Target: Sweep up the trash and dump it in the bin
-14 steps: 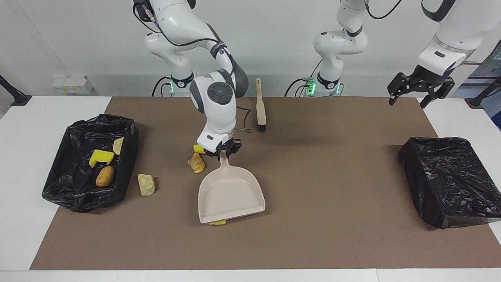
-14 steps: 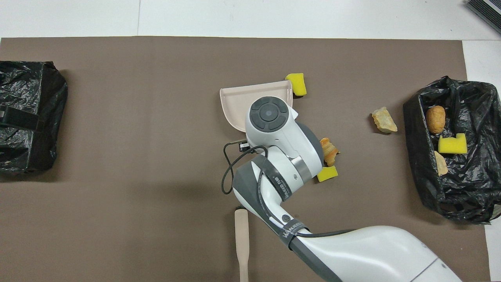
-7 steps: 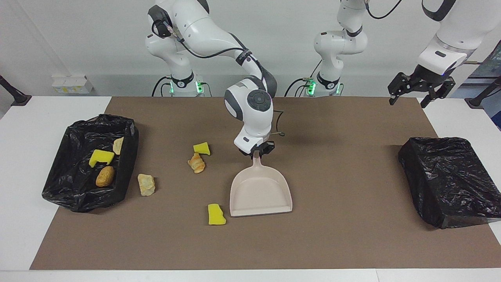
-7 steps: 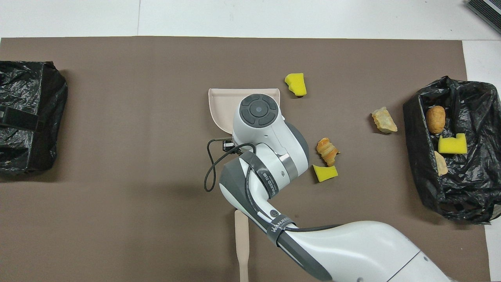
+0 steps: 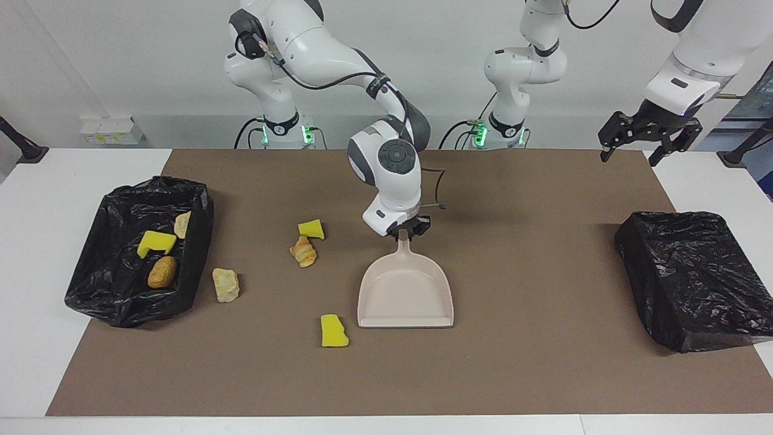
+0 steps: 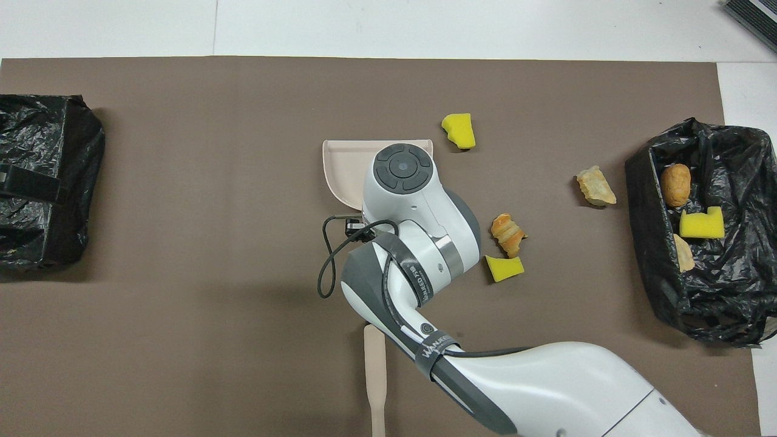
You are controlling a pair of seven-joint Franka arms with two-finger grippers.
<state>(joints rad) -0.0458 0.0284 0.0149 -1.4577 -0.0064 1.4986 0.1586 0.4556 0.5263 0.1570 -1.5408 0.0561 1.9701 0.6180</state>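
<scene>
Dustpan (image 5: 405, 293) now set flat mid-worktop, shifted away from trash (image 5: 334, 331); right gripper (image 5: 408, 231) at handle, grip state unclear. Four pieces lie unswept. Left gripper (image 5: 649, 142) waits, apart.

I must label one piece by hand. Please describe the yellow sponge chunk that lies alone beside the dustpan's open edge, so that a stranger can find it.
Start at the beige dustpan in the middle of the brown mat. At the corner of its wide open edge, toward the right arm's end of the table, lies a yellow sponge chunk. Of the loose pieces it is farthest from the robots; the other loose yellow chunk lies beside a croissant.
</scene>
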